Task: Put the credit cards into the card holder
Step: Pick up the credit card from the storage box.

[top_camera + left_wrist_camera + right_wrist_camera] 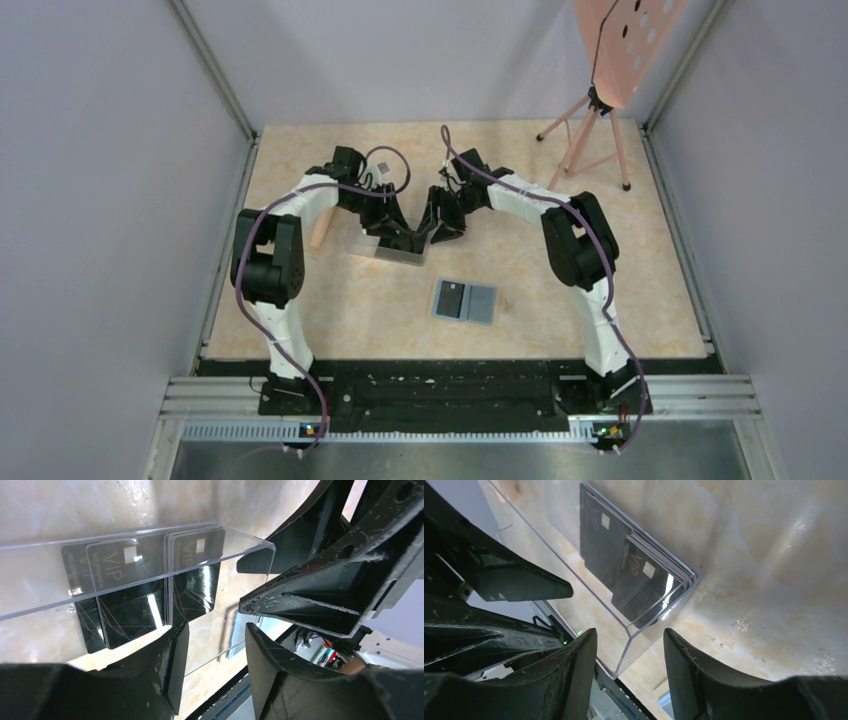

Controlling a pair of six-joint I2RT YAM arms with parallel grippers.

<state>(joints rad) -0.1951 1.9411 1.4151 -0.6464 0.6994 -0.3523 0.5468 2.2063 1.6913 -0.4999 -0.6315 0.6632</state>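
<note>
A clear box [388,248] is taken as the landmark on the table [620,300]. From above, both arms are seen converging over it, but their fingers are too dark and crowded there for any gap to be judged. That is settled by the wrist views. The left claw [212,650] is seen released, its two fingers spread apart just short of the box's near wall, with nothing held between them. The right claw [630,655] is likewise released, and a lower corner of the box is seen in the gap between its fingers without being pinched. The credit cards [130,600] are shown best by these close views: black, marked "VIP", stacked loosely and overlapping inside the box, gathered toward one end. The card holder [466,301] is shown whole only from above: it is laid open and flat, grey-blue side up, apart from the box, on the side nearer the arm bases and to its right. A single dark card [450,297] is seen on its left half.
</note>
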